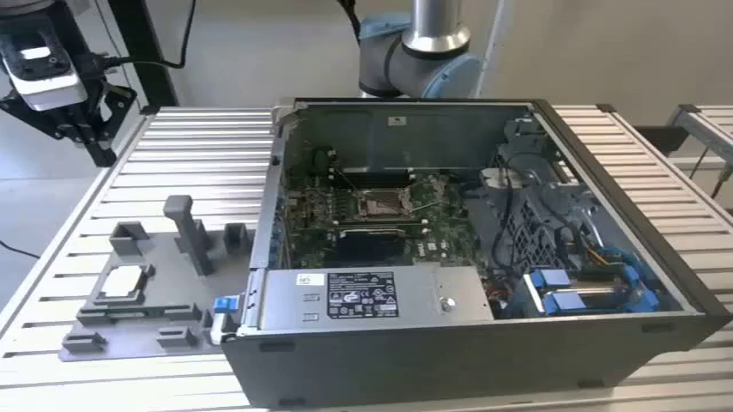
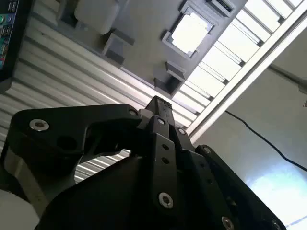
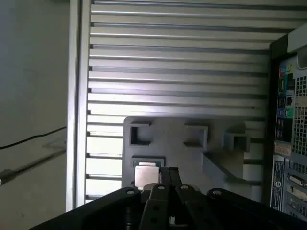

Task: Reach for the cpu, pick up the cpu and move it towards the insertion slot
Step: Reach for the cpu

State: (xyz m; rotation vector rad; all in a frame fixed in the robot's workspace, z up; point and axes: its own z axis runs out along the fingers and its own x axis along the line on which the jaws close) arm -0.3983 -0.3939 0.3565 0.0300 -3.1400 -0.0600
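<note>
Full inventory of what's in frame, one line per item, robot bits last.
cpu: one, pale silver, in a pocket of the fixture.
fixture: one, grey plastic, on the table, exterior view's left of the case.
insertion slot: one, shiny metal frame, on the green board inside the case.
computer case: one, dark grey, open, mid-table.
table: one, slatted silver.
arm: one, silver and blue-grey, behind the case.
gripper: one, black, shut, holding nothing, above the table's fixture side.

The cpu (image 2: 191, 32) lies open from above, with the grey fixture's tall post (image 1: 184, 227) standing near it.
</note>
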